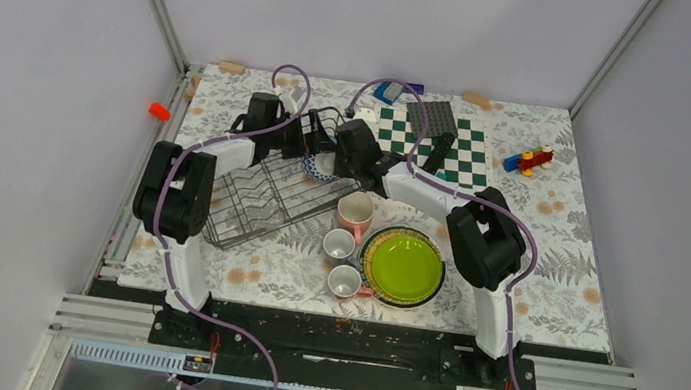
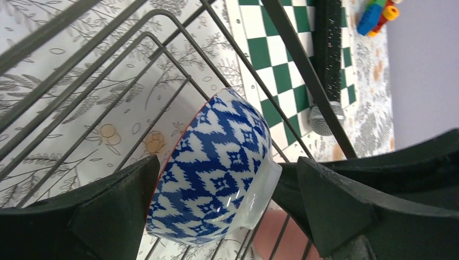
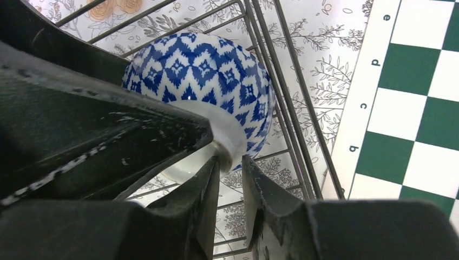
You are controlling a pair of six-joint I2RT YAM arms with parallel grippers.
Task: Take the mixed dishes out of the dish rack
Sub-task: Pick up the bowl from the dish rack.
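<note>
While one glossy blue-patterned bowl [image 2: 211, 189] lies in the far-right corner of the wire dish rack [image 1: 250, 198], right gripper [image 3: 230, 160] pinches its white foot ring; left gripper [image 2: 227, 165] gapes wide around it. Three round mugs [image 1: 339, 245] stand right.

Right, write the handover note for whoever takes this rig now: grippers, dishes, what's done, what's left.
Left gripper: open, with a finger on either side of the blue patterned bowl, which lies on its side in the far right corner of the dish rack.
Right gripper: closed on the bowl's white foot ring, as far as its wrist view shows.
Done: plates stacked on the table right of the rack, lime-green one on top; pink mug and two grey mugs beside them.
Left: lift the bowl out and set it down. Nothing else shows in the rack.
</note>
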